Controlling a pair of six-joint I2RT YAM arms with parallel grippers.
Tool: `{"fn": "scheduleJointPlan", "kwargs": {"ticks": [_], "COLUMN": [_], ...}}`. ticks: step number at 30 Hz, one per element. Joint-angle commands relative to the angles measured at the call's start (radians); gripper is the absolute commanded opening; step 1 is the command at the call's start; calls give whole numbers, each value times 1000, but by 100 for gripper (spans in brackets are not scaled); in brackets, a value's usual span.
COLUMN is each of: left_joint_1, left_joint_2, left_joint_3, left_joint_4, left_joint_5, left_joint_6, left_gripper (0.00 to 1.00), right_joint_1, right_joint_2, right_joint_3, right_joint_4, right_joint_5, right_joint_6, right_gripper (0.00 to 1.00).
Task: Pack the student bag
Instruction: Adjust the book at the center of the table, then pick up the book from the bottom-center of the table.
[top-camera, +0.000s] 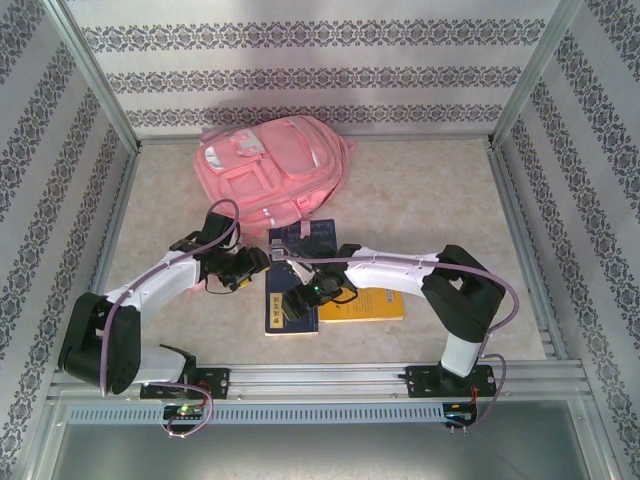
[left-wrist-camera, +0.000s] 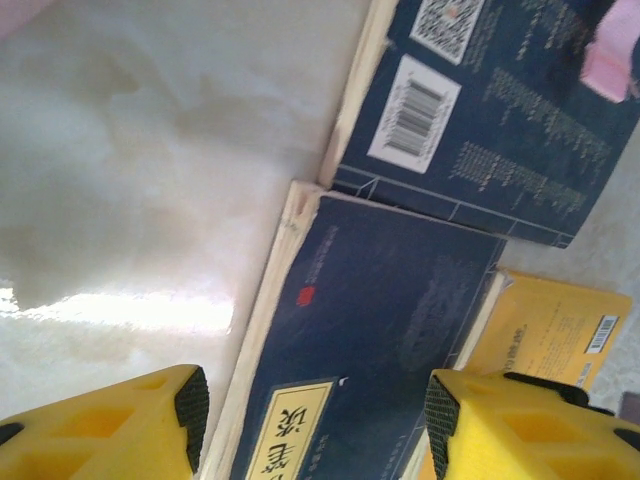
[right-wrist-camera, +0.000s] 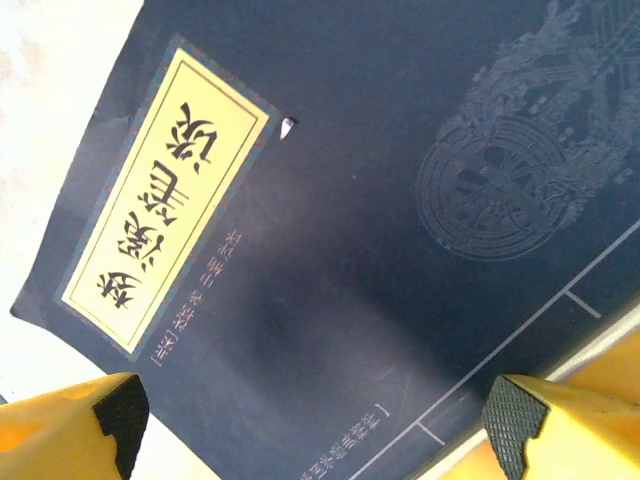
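We see the beige table (top-camera: 430, 200) bearing the student bag (top-camera: 270, 165), a dark blue book (top-camera: 295, 237), a second blue book (top-camera: 277, 312) and a yellow book (top-camera: 375, 304).

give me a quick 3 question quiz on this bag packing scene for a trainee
1. True or false: the yellow book lies on the table, outside the student bag.
2. The right gripper, jaws open, is above: A) the student bag B) the dark blue book with a yellow title label C) the yellow book.
3. How many books does the top view show?
Key: 1 true. 2 B. 3 three.
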Motion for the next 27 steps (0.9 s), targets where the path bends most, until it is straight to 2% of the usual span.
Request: {"fn": "scheduleJointPlan", "kwargs": {"ticks": [1, 5, 7, 12, 17, 24, 27], "left_joint_1": [-19, -38, -47, -74, -87, -103, -109], "left_joint_2": [-35, -36, -24, 27, 37, 99, 119], "left_joint_3": [-21, -36, -46, -58, -80, -107, -110], "left_joint_4": [34, 40, 56, 81, 82, 162, 182], "left_joint_5": [-10, -7, 10, 63, 73, 103, 106], "left_joint_6": [-20, -14, -8, 18, 50, 37, 36], "left_gripper": [61, 62, 62, 60, 59, 55, 53], "right_joint_1": [-59, -125, -136, -130, -140, -154, -155], "right_joint_2": [43, 15, -12, -96, -98, 9, 37], "right_joint_3": [-74, -65, -55, -43, -41, -72, -74], "right_joint_4": [-51, -111, -118, -45, 9, 155, 159], "right_joint_5": [187, 349, 364, 79, -177, -316, -297], "right_joint_6": [40, 36, 24, 6, 81, 216, 226], "right_gripper": [91, 93, 93, 92, 89, 84, 82]}}
